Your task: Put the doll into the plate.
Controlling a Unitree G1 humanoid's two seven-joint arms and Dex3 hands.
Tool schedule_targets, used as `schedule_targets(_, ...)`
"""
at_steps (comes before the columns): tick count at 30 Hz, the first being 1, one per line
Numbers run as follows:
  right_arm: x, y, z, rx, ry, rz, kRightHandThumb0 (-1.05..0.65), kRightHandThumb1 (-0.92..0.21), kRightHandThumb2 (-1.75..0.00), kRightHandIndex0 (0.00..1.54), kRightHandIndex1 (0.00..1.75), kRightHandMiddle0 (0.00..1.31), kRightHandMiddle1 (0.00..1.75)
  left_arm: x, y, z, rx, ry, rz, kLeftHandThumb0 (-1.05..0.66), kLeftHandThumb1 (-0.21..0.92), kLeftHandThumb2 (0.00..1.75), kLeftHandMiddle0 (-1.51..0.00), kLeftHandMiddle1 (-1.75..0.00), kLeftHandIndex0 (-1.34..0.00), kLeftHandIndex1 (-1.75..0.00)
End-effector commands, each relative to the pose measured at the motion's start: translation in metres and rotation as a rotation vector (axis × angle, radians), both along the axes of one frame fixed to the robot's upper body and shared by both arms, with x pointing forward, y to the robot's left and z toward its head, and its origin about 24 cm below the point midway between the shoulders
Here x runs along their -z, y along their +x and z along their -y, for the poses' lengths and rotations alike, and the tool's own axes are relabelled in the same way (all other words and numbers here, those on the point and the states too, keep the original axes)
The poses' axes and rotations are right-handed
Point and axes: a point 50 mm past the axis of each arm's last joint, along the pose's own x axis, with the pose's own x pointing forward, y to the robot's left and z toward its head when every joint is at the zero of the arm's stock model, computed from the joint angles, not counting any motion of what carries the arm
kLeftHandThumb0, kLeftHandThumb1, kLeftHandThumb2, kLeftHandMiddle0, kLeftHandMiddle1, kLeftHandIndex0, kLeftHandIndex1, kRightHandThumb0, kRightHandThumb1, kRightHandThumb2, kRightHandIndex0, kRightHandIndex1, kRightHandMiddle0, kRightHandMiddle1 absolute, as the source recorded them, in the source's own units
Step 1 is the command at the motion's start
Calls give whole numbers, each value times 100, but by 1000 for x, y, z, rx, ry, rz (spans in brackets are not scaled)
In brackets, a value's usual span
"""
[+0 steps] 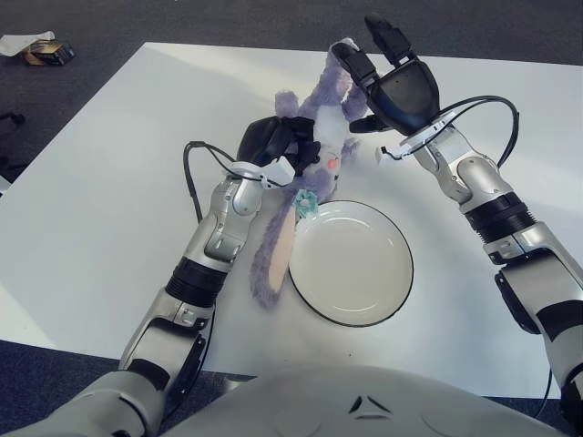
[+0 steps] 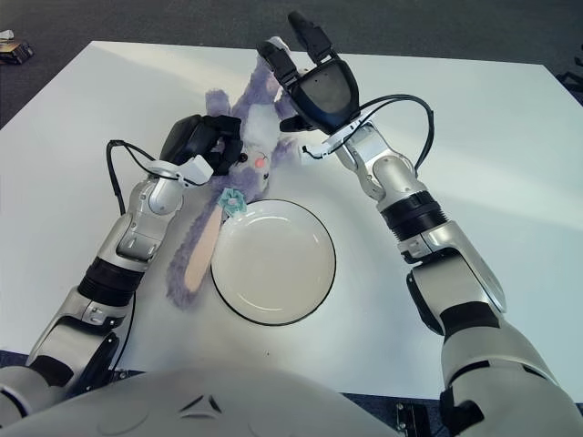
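A purple plush rabbit doll (image 1: 321, 123) lies on the white table, its head and teal bow just past the plate's far left rim. One long ear (image 1: 273, 250) trails down along the left of the plate. The white plate (image 1: 351, 264) with a dark rim holds nothing. My left hand (image 1: 278, 141) is curled on the doll's head from the left. My right hand (image 1: 372, 68) hovers at the doll's far end with its fingers spread, and holds nothing.
The white table (image 1: 109, 200) stretches wide on both sides. A small box with crumpled paper (image 1: 41, 50) lies on the dark floor at the far left. A black cable (image 1: 193, 182) loops beside my left forearm.
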Motion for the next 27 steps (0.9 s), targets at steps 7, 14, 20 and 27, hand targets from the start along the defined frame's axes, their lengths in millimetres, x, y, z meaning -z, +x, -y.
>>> schedule_targets(7, -2, 1, 7, -13, 23, 31, -77, -74, -38, 0, 0, 0, 32, 7, 3, -5, -32, 16, -27, -76, 92, 97, -144, -175, -122, -175)
schedule_targets(14, -3, 0, 8, -43, 36, 20, -75, -66, -45, 0, 0, 0, 44, 8, 3, -5, -31, 19, -35, -74, 92, 94, -143, -175, -121, -175)
schedule_targets(20, -4, -1, 9, -108, 15, -24, -70, -58, -56, 0, 0, 0, 50, 9, 4, -5, -28, 23, -33, -74, 92, 94, -142, -175, -120, -175)
schedule_targets(27, -6, -2, 9, -227, -7, -136, -62, -47, -71, 0, 0, 0, 64, 9, 5, -5, -30, 21, -36, -72, 92, 93, -142, -175, -120, -175)
